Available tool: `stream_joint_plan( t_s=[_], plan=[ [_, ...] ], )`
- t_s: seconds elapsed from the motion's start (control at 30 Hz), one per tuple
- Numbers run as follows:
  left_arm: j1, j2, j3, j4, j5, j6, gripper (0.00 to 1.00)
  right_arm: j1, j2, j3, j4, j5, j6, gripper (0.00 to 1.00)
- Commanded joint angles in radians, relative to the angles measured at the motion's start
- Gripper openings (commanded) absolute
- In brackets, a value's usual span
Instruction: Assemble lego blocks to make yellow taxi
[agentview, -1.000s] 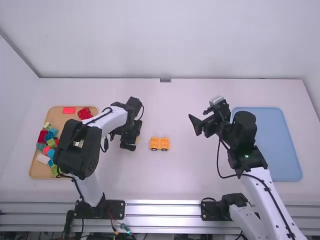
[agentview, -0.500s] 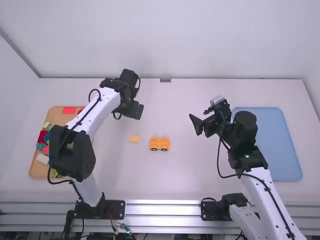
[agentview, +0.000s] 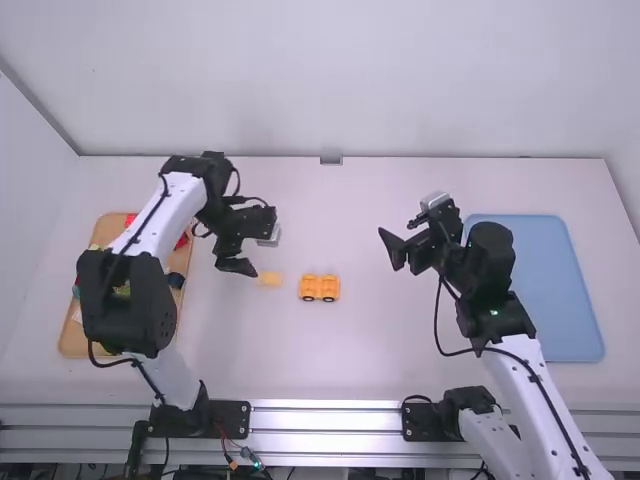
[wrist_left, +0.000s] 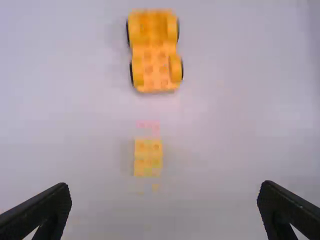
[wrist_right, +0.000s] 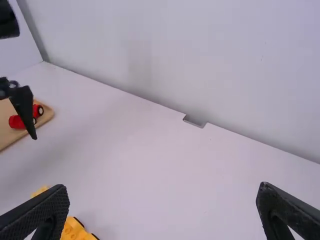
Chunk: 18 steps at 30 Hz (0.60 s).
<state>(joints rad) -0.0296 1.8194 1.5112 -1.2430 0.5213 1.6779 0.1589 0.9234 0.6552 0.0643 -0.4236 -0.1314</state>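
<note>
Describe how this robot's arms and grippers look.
The left arm and right arm have white links with small dark dots, chunky black joints and black cables looping along them. The left gripper and right gripper are black, each with two tapered fingers.

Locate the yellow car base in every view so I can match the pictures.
High view: yellow car base near the table's middle, right of the small yellow block.
Left wrist view: car base beyond the small block from the left gripper.
Right wrist view: car base partly hidden by a finger.
Shared landmark: the small yellow block.
</note>
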Motion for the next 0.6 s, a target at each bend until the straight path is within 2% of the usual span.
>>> stream_joint_plan(
  t_s=[0.0, 0.1, 0.27, 0.33, 0.4, 0.57],
  plan=[
    [0.086, 0.001, -0.084, -0.010, 0.342, 0.407, 0.99, -0.003, -0.008, 0.037, 0.001, -0.003, 0.004, 0.98],
    [0.138, 0.006, -0.200, 0.100, 0.406, 0.406, 0.99, -0.003, -0.008, 0.037, -0.008, -0.003, 0.003, 0.99],
    [0.127, 0.021, -0.330, 0.283, 0.398, 0.406, 0.99, -0.001, -0.008, 0.037, -0.022, -0.007, 0.004, 0.99],
    [0.122, 0.037, -0.359, 0.345, 0.386, 0.384, 0.99, -0.001, -0.008, 0.037, -0.024, -0.006, 0.003, 0.99],
    [0.121, 0.068, -0.379, 0.450, 0.386, 0.249, 0.99, -0.001, -0.008, 0.037, -0.026, -0.003, 0.003, 0.99],
    [0.135, 0.156, -0.381, 0.553, 0.389, 0.147, 0.99, -0.001, -0.008, 0.037, -0.025, -0.006, 0.003, 0.99]
  ],
)
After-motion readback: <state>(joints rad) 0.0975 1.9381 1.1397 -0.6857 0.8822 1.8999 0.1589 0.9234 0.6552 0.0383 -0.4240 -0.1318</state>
